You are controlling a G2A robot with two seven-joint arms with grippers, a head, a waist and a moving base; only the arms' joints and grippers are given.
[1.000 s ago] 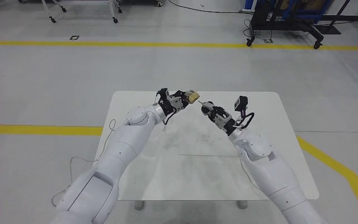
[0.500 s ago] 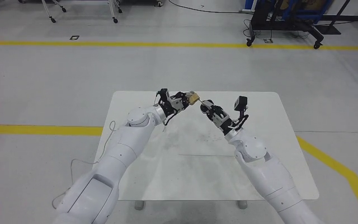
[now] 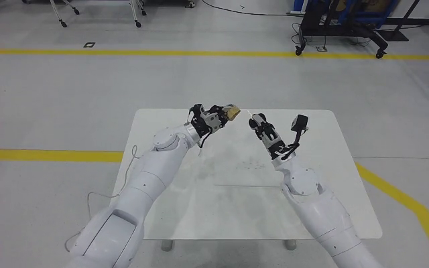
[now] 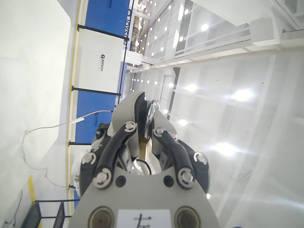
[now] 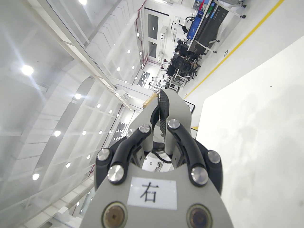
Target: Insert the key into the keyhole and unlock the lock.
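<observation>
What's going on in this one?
The left gripper holds a brass padlock above the far part of the white table, pinched between its fingers. The right gripper is shut on a key, whose end sticks out past its fingertips. The two grippers face each other. The top view shows a gap between them, so the key is not yet in the padlock.
</observation>
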